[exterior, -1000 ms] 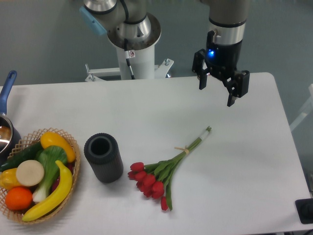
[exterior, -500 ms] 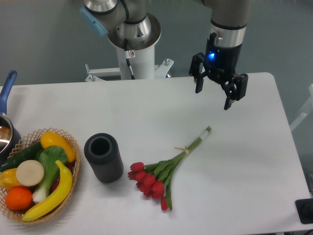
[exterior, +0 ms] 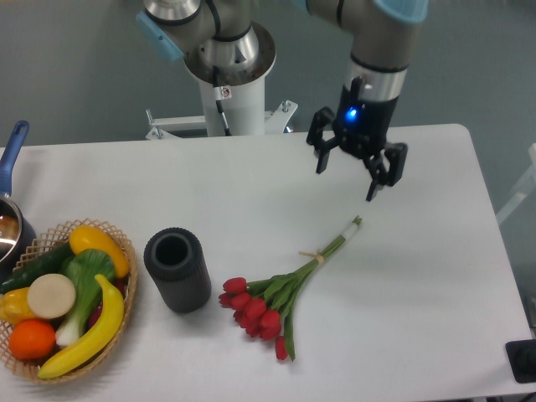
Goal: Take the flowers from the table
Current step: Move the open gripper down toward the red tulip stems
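Black two-finger hand: released, fingers spread, above the stem ends. One bunch of red tulips with green stems and a pale tie: flat on the white rounded desk, mid-right. Advice: descend over the stems near the tie, fingers astride. One black cylinder; one wicker fruit basket.

White table, flowers, black cylinder, fruit basket

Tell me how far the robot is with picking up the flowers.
Nothing is picked up yet: the flowers lie flat on the table. In hand: the open gripper hovers empty above the table, beyond the stem ends. Left: descend, close on the stems, lift.
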